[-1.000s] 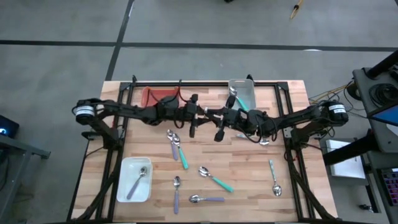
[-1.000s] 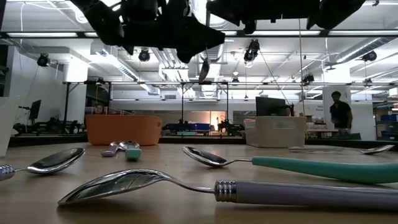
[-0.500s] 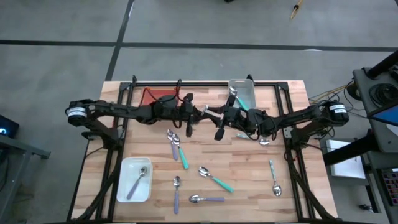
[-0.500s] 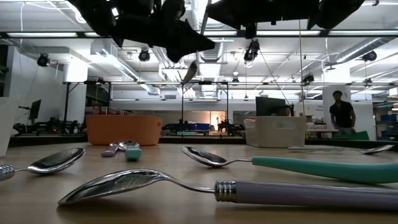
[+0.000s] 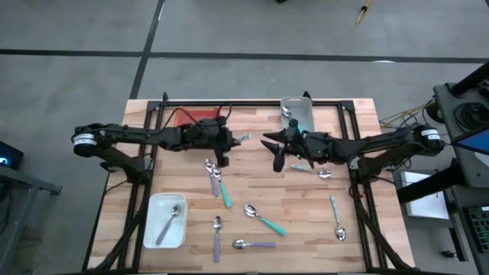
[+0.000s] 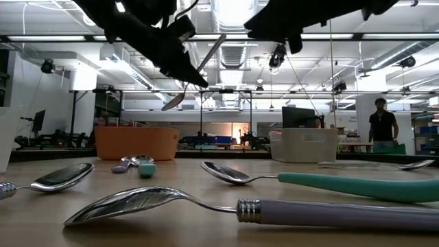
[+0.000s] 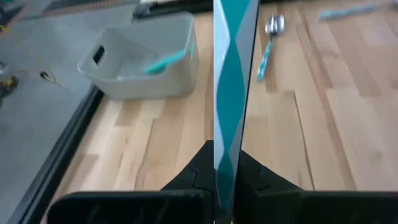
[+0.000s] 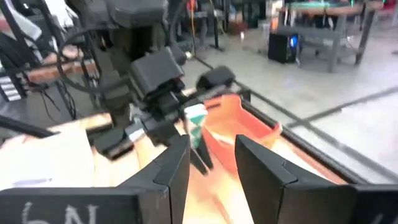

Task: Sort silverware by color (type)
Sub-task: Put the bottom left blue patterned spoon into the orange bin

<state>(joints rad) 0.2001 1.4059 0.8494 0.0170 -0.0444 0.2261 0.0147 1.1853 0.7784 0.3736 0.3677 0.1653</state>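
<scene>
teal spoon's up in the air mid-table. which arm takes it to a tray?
Left. The left gripper is shut on the teal spoon, above the table. The right gripper hangs open and empty beside it. The grey tray, which holds teal handles, is nearer the right arm, though.

We're over a wooden table (image 5: 359, 252) with orange (image 5: 187, 116), grey (image 5: 299, 113) and white (image 5: 164, 220) trays on it. Loose spoons (image 5: 263, 221) lie scattered across the boards between them.

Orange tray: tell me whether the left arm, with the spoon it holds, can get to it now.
Probably yes. The left gripper, shut on a teal spoon, hangs right beside the orange tray, with nothing between them.
</scene>
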